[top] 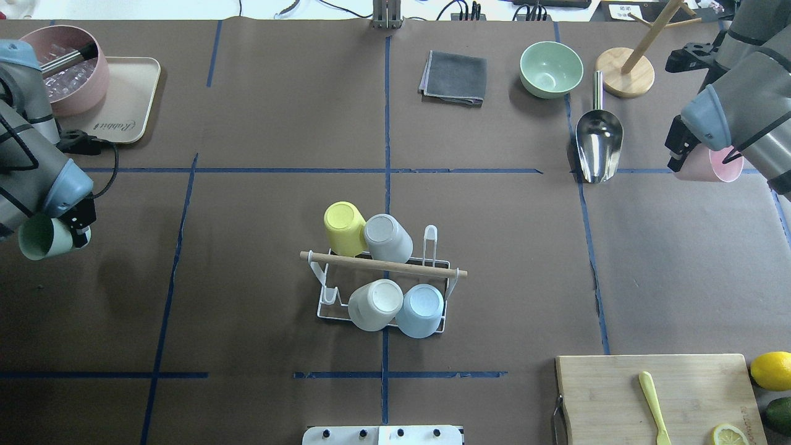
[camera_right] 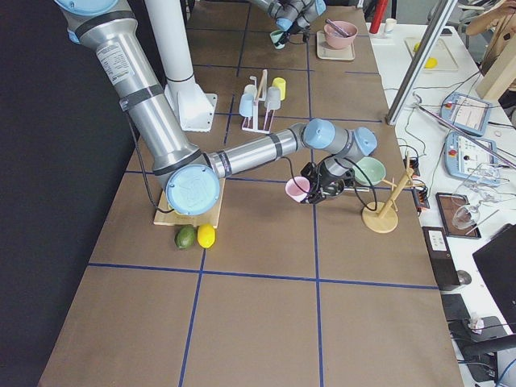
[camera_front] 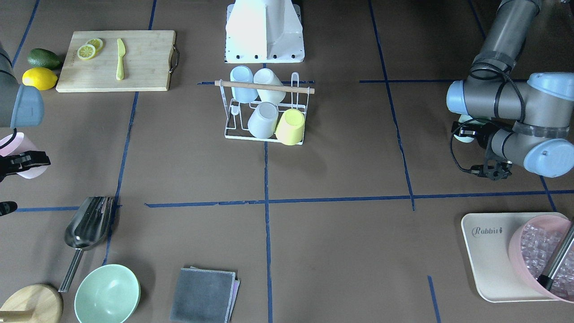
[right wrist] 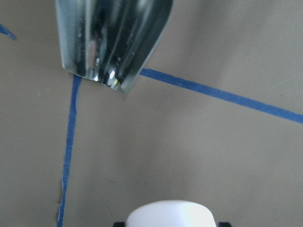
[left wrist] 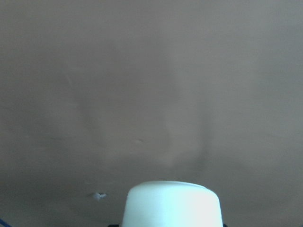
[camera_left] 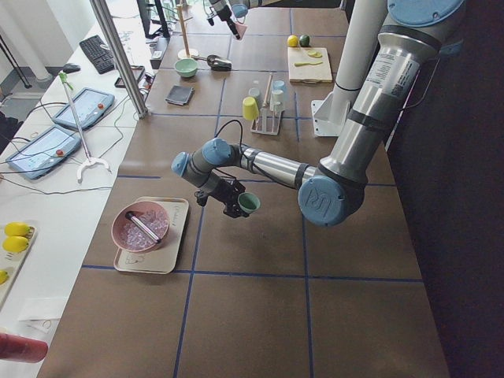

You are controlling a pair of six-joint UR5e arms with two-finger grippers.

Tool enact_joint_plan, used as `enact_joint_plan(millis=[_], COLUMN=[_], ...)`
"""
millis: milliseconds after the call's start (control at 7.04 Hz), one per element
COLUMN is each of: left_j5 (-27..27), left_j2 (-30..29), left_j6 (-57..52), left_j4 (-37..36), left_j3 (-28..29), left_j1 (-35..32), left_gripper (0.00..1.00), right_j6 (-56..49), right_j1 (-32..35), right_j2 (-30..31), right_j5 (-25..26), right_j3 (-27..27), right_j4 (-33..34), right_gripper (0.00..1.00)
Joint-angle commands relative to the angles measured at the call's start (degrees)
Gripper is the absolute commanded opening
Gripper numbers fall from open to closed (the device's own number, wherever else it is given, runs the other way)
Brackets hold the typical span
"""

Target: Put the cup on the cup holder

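The white wire cup holder (top: 383, 264) with its wooden rod handle stands at the table's middle, also in the front view (camera_front: 264, 86). Several cups hang on it: yellow (top: 343, 227), grey (top: 388, 237), cream (top: 374, 303) and light blue (top: 421, 309). My left gripper (top: 77, 225) is shut on a mint green cup (top: 38, 238) above the table, far left of the holder; the cup also shows in the left wrist view (left wrist: 170, 204). My right gripper (top: 680, 151) is shut on a pink cup (top: 712, 164), far right of the holder; this cup also shows in the front view (camera_front: 20, 152).
A metal scoop (top: 598, 139), a green bowl (top: 551, 69), a wooden stand (top: 625, 73) and a grey cloth (top: 454, 77) lie at the far side. A tray (top: 130, 105) holds a pink bowl of ice. A cutting board (top: 655, 395), a lemon and an avocado lie near right.
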State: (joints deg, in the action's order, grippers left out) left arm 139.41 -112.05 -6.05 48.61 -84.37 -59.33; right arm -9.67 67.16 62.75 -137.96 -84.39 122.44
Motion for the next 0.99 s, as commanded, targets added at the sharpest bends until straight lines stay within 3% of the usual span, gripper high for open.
enact_joint_plan(millis=[0, 142, 426, 710, 852], left_j5=[-0.1, -0.1, -0.1, -2.8, -3.61], left_j2=[2.09, 2.19, 2.1, 2.45, 3.58], left_j6=[-0.01, -0.01, 0.69, 0.6, 0.6], left_j4=[2.79, 8.81, 21.11, 35.72, 41.77], left_j3=[-10.26, -11.6, -12.58, -12.48, -12.75], left_j1=[-2.96, -6.11, -6.24, -6.06, -6.23], left_gripper=[0.06, 0.07, 0.08, 0.08, 0.08], right_j6=[0.09, 0.44, -0.43, -1.14, -1.14], right_j1=[-0.27, -0.97, -3.96, -4.23, -4.41], right_j2=[0.96, 1.14, 0.09, 0.7, 0.09], right_j5=[-1.95, -2.75, -2.31, -2.05, -2.14], right_j3=[-4.19, -3.86, -3.07, -1.23, -0.44], right_j4=[-11.61, -21.01, -25.04, -42.47, -45.94], right_gripper=[0.02, 0.02, 0.03, 0.03, 0.02])
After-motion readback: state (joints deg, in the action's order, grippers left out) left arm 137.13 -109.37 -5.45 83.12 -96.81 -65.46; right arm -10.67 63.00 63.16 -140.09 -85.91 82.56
